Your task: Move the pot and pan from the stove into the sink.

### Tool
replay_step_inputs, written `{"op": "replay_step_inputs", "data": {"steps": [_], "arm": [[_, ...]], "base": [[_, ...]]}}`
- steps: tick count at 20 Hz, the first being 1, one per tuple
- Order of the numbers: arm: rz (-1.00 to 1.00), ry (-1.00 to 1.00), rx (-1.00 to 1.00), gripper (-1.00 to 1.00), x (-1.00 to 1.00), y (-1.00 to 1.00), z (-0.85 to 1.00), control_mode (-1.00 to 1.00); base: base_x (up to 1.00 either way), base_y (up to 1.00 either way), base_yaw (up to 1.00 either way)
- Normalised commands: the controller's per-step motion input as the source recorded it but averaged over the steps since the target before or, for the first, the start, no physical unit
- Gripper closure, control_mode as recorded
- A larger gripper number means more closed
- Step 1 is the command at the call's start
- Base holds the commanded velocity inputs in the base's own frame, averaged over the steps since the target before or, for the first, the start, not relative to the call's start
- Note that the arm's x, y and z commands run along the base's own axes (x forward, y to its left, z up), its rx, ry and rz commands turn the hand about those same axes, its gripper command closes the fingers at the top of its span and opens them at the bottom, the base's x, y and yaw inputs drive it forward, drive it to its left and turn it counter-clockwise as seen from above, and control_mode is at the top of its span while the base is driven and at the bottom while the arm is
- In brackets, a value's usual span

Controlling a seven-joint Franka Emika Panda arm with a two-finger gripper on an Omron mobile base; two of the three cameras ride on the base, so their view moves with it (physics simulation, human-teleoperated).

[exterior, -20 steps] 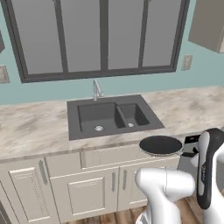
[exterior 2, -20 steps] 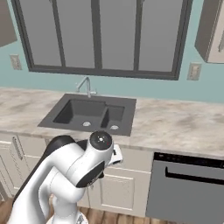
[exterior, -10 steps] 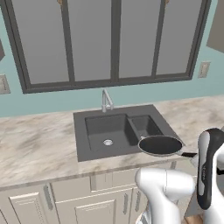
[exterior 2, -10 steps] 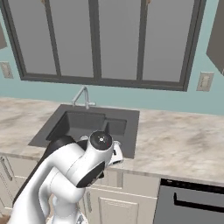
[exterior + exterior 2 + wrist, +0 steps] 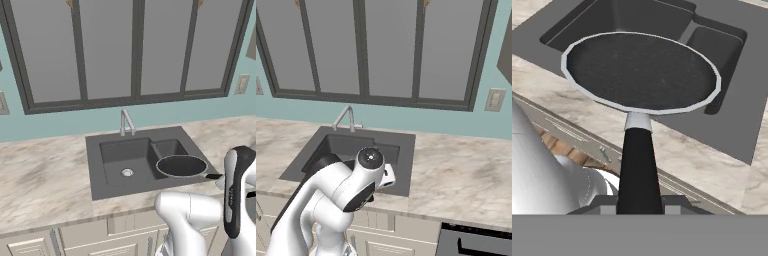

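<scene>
— While the base rolled closer, did the pan (image 5: 642, 70) reach the sink (image 5: 107, 187)?
— Yes; I've got the gripper (image 5: 639, 202) clenched on its handle, pan hovering over the sink's right front corner.
— Meaning?
— Lowering comes next, I judge.

Two base views from behind, both over the sink (image 5: 140, 160); hand view close above the pan (image 5: 642, 70)

There is one pan (image 5: 642, 70) with one long handle (image 5: 638, 167) at 6 o'clock, one sink (image 5: 107, 175) with two basins, one faucet (image 5: 126, 122), one marbled counter (image 5: 40, 182), and two wall outlets (image 5: 495, 100).
</scene>
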Motion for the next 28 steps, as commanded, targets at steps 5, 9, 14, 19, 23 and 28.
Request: {"op": "replay_step_inputs", "data": {"steps": [5,9,14,19,23,28], "arm": [[-0.03,0.00,-0.01,1.00,0.27,0.17,-0.08,-1.00],[-0.11,0.00,-0.06,1.00,0.52,0.46,-0.12,-1.00],[-0.09,-0.01,-0.04,1.00,0.39,0.26,-0.07,-1.00],[-0.06,0.00,-0.03,1.00,0.30,0.16,-0.07,-1.00],[-0.01,0.00,0.00,1.00,0.22,0.06,-0.09,-1.00],[0.09,0.05,0.00,1.00,0.06,0.00,-0.11,-1.00]], "base": [[0.00,0.00,0.00],[0.00,0.00,0.00],[0.00,0.00,0.00],[0.00,0.00,0.00],[0.00,0.00,0.00],[0.00,0.00,0.00]]}}
